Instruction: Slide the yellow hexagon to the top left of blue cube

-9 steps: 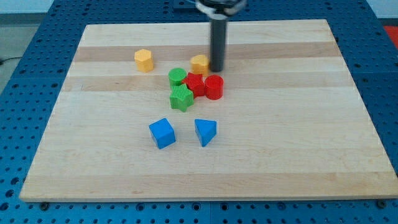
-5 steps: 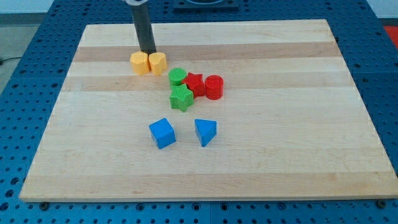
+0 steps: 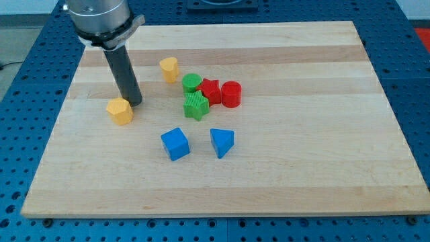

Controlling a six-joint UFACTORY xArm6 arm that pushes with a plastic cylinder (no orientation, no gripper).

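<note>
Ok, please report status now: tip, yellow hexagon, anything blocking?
My tip just upper right of yellow hexagon. Hexagon sits up-left of blue cube, apart. Nothing between them.

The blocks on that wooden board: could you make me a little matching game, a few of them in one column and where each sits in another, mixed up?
Things:
1. yellow hexagon
2. blue cube
3. red cylinder
4. my tip

Places:
A. farthest to the view's right in the red and green cluster
B. just left of the blue wedge
C. nearest the board's left edge
D. just up and right of the yellow hexagon

Pairs: 1-C, 2-B, 3-A, 4-D
</note>
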